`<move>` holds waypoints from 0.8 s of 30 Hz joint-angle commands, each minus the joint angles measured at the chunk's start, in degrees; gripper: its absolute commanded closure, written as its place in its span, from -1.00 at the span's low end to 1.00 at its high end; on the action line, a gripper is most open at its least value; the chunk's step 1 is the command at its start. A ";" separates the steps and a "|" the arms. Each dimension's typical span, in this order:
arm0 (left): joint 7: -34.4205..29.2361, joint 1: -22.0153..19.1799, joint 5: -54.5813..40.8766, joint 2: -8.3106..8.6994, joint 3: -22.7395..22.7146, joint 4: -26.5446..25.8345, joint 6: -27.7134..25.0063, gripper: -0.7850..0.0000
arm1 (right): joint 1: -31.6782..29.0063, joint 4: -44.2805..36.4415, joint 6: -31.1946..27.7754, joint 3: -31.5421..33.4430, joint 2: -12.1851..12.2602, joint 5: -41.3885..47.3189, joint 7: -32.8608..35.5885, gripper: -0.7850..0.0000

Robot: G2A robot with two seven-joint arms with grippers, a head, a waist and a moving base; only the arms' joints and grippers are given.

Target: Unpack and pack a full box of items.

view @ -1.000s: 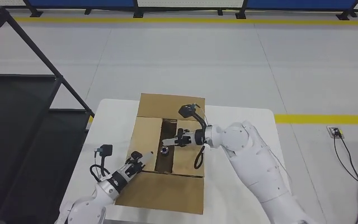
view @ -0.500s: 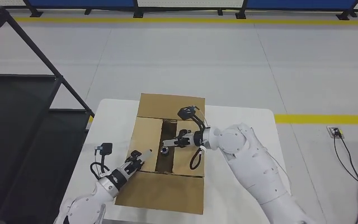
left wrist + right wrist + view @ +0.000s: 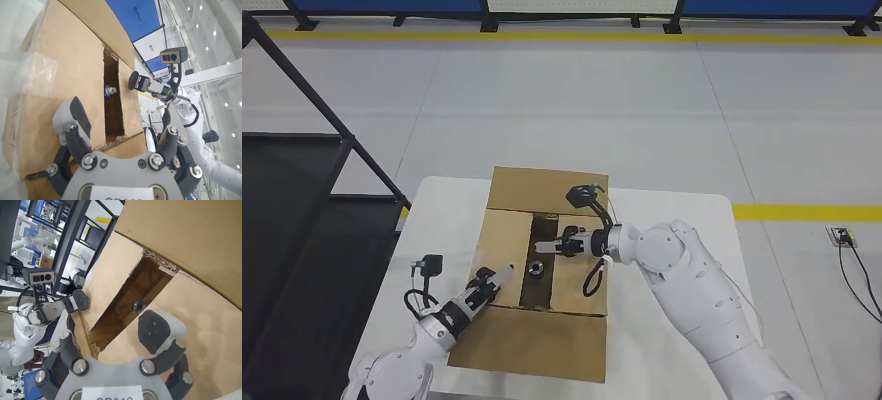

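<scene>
two grippers hang over one cardboard box (image 3: pixel 534 345) on the white worktop (image 3: pixel 442 205). nearest the robot, the left gripper (image 3: pixel 500 274) sits low at the near corner of the box's left flap. its jaws are spread with nothing between them, and whether a fingertip touches the cardboard i cannot tell. just beyond it, the two side flaps lie folded inward with a narrow dark gap between them. down in that gap stands a blue spray can (image 3: pixel 109 91) with a silver top, upright and inside the box. farther on, the right gripper (image 3: pixel 547 245) hovers above the edge of the right flap, beside the gap and a little past the can. its jaws are spread too, and empty.
</scene>
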 commanded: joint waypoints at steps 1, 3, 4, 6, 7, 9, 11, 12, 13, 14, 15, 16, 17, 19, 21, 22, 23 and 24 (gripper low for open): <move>0.26 0.68 -0.90 0.08 -0.67 -0.91 -0.70 -1.00 | -0.19 -0.69 -0.44 0.09 0.10 0.02 -0.37 -1.00; 0.58 1.53 -2.01 0.17 -1.56 -1.96 -1.63 -1.00 | -0.63 -1.79 -1.54 0.43 0.30 0.45 -0.51 -1.00; 0.76 1.99 -2.41 0.22 -2.04 -2.61 -2.19 -1.00 | -0.83 -2.45 -2.11 0.75 0.46 0.35 -0.74 -1.00; 1.02 3.16 -3.65 0.33 -3.22 -4.02 -3.45 -1.00 | -1.51 -4.01 -3.19 1.61 0.83 0.19 -1.51 -1.00; 1.04 3.86 -4.34 0.40 -3.95 -4.83 -4.14 -1.00 | -1.99 -4.96 -3.92 2.09 1.04 0.01 -1.84 -1.00; 0.33 5.58 -6.22 0.59 -5.77 -6.41 -5.63 -1.00 | -3.09 -7.46 -5.65 2.93 1.57 -0.87 -1.68 -1.00; -0.83 7.41 -8.40 0.84 -8.31 -7.45 -6.75 -1.00 | -4.60 -9.84 -5.88 4.01 2.12 -2.34 -1.89 -1.00; -1.59 8.31 -9.30 0.99 -9.71 -7.72 -7.31 -1.00 | -4.60 -9.84 -5.88 4.01 2.12 -2.34 -1.89 -1.00; -2.02 9.15 -10.07 1.12 -11.18 -7.80 -7.85 -1.00 | -4.60 -9.84 -5.88 4.01 2.12 -2.34 -1.89 -1.00; -2.72 10.03 -10.88 1.25 -12.50 -7.81 -8.56 -1.00 | -4.60 -9.84 -5.88 4.01 2.12 -2.34 -1.89 -1.00; -3.48 10.91 -11.85 1.38 -13.85 -7.68 -9.39 -1.00 | -4.60 -9.84 -5.88 4.01 2.12 -2.34 -1.89 -1.00; -4.21 11.78 -12.84 1.50 -15.24 -7.40 -10.11 -1.00 | -4.60 -9.84 -5.88 4.01 2.12 -2.34 -1.89 -1.00; -5.04 12.68 -14.05 1.62 -16.62 -7.03 -10.74 -1.00 | -4.60 -9.84 -5.88 4.01 2.12 -2.34 -1.89 -1.00; -5.95 14.41 -17.38 1.78 -19.29 -5.90 -11.26 -1.00 | -4.60 -9.84 -5.88 4.01 2.12 -2.34 -1.89 -1.00; -6.67 15.30 -19.19 1.83 -20.02 -5.35 -10.47 -1.00 | -4.60 -9.84 -5.88 4.01 2.12 -2.34 -1.89 -1.00; -6.67 15.30 -19.19 1.83 -20.02 -5.35 -10.47 -1.00 | -4.60 -9.84 -5.88 4.01 2.12 -2.34 -1.89 -1.00; -6.67 15.30 -19.19 1.83 -20.02 -5.35 -10.47 -1.00 | -4.60 -9.84 -5.88 4.01 2.12 -2.34 -1.89 -1.00; -6.67 15.30 -19.19 1.83 -20.02 -5.35 -10.47 -1.00 | -4.60 -9.84 -5.88 4.01 2.12 -2.34 -1.89 -1.00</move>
